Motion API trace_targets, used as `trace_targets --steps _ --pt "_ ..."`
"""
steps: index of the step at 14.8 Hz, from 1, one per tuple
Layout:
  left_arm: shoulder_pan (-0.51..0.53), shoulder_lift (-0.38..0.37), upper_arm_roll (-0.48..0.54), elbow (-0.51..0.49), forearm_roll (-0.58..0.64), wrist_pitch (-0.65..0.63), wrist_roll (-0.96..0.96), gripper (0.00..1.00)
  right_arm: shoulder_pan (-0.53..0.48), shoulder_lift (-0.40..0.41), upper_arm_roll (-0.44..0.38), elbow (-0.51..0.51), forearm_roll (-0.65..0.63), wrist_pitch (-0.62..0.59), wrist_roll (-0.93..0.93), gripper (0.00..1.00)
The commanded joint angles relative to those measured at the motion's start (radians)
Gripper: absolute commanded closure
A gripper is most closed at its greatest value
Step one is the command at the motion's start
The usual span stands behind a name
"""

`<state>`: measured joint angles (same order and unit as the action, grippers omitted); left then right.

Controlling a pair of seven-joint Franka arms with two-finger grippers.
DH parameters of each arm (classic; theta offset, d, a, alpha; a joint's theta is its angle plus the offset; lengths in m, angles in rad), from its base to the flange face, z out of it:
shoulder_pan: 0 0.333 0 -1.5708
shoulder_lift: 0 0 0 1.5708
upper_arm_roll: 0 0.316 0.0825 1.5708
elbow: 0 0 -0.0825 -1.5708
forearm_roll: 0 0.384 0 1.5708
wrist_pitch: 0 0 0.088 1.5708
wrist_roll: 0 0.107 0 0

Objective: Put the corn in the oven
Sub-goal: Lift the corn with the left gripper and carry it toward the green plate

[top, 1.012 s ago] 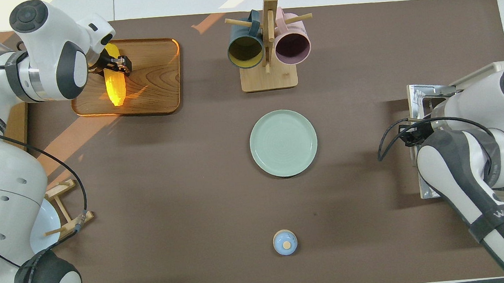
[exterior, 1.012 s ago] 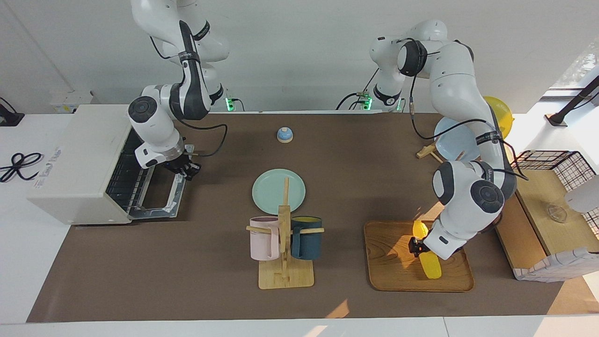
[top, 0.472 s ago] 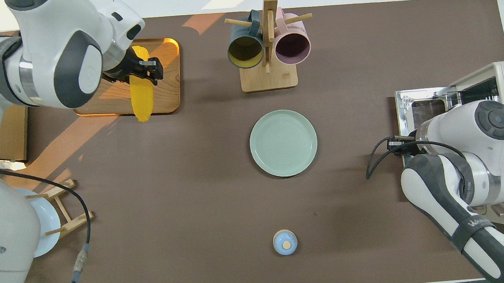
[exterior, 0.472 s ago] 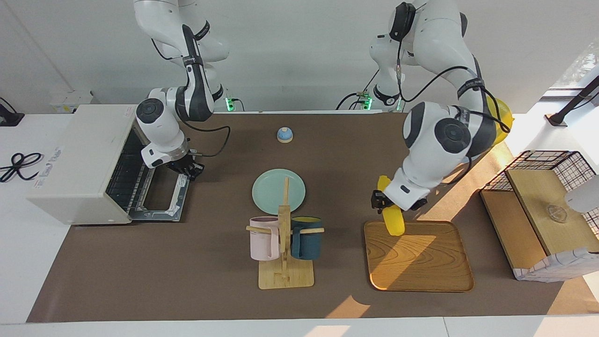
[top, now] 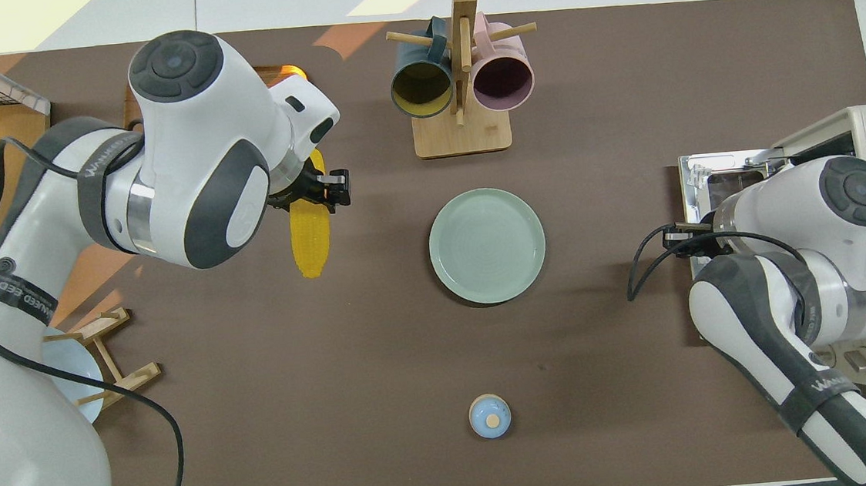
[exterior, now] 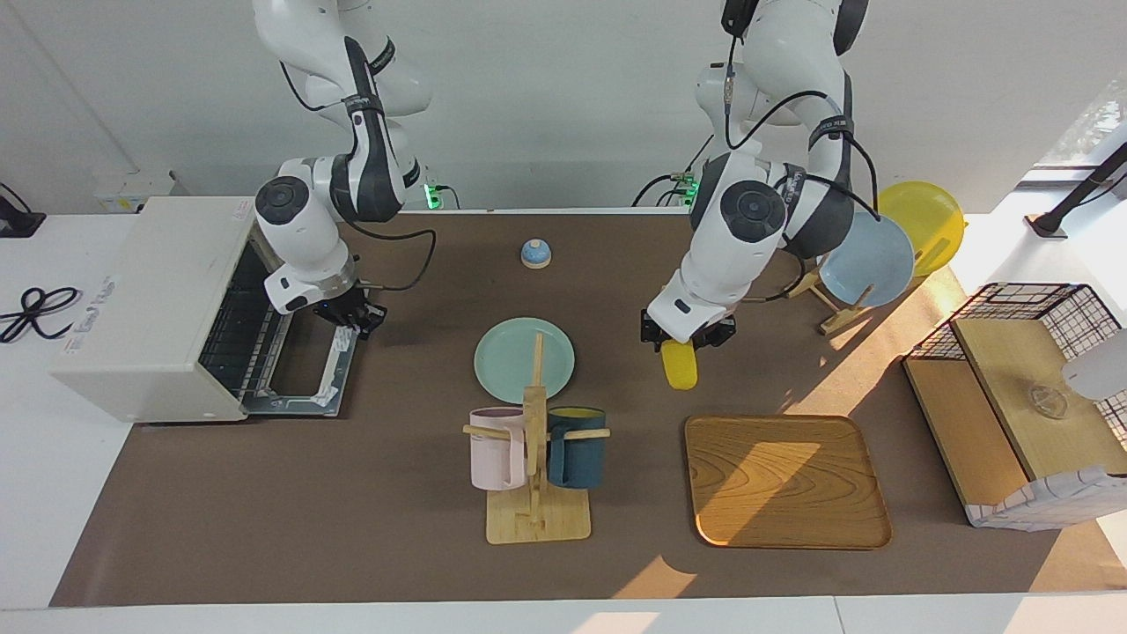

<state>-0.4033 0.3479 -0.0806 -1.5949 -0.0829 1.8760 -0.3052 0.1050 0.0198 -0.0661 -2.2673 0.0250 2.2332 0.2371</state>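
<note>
1. The oven (exterior: pixel 150 304) sits at the right arm's end of the surface (exterior: pixel 396 546), door dropped open; the right end effector (exterior: pixel 354 319), clenched on nothing, hangs over the door and could block the way in.
2. The left end effector (exterior: pixel 687 338) is grasping the corn (exterior: pixel 679 367) a little off its middle, in the air beside the green plate (exterior: pixel 511 352); gripped off-centre, the cob may swing or slip.
3. The facing view shows the oven's rack; the overhead view shows the corn's full length (top: pixel 310 241).
</note>
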Motion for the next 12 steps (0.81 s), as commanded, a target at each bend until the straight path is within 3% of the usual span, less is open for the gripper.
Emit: trace_targets --steps 1,2,4,8,12 --pt "-0.054 -0.111 0.015 -0.225 -0.047 0.161 -0.021 1.0 0.009 0.011 -0.009 0.118 -0.005 -0.134 0.004 0.89" --pt "-0.075 -0.124 0.015 -0.27 -0.047 0.207 -0.053 1.0 0.009 0.011 -0.008 0.144 -0.005 -0.164 0.004 0.74" --pt "-0.127 -0.144 0.015 -0.321 -0.049 0.274 -0.104 1.0 0.007 -0.001 -0.008 0.163 -0.005 -0.188 -0.002 0.02" --pt "-0.254 -0.159 0.015 -0.395 -0.057 0.405 -0.239 1.0 -0.007 -0.038 -0.009 0.169 -0.005 -0.251 -0.047 0.0" --pt "-0.357 -0.043 0.016 -0.326 -0.084 0.561 -0.328 1.0 -0.01 -0.041 -0.011 0.169 -0.005 -0.251 -0.128 0.0"
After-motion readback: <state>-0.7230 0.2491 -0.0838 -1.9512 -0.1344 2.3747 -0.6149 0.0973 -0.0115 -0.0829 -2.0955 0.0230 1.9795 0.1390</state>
